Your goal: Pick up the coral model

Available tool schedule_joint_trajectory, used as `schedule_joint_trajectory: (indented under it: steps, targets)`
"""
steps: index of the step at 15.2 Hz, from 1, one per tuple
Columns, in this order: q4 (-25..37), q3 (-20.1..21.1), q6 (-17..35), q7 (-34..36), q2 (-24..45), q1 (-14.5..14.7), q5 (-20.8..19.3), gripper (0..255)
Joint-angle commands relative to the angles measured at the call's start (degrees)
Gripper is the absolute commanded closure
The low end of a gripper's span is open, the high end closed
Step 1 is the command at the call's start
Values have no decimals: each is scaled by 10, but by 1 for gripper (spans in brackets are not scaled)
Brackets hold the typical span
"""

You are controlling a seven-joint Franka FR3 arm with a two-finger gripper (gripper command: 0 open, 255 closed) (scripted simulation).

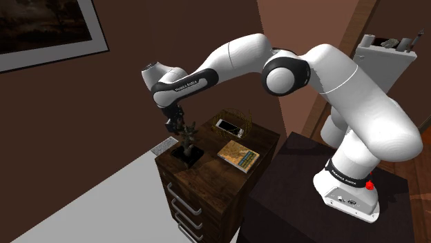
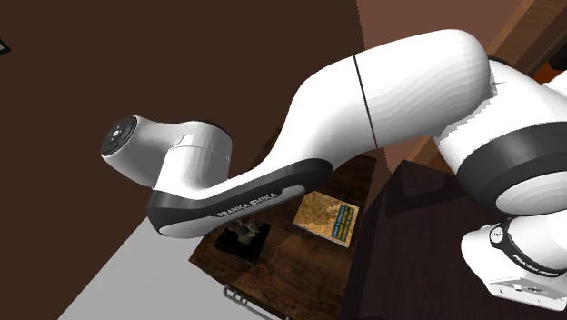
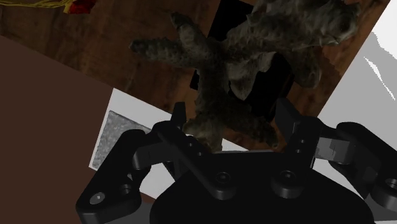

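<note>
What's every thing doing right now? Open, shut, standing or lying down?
coral model: upright on its black base.
gripper: jaws open, either side of the coral model's stem.
book: closed, lying flat.
phone: lying flat.
drawers: shut.

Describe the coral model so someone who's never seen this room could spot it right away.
Find the dark drawer chest beside the robot's stand. On its top, at the end away from the stand, the coral rises from a black base. It alone is upright and branching; the book and phone lie flat.
</note>
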Motion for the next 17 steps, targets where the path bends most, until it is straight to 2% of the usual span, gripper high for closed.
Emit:
schedule_joint_trajectory:
  steps: [1,4,17]
  targets:
    - [-2,0,1,0,1,0,0,255]
    - [3,0,-2,0,3,1,0,255]
    - [26,3,-68,-10,-41,1,5,255]
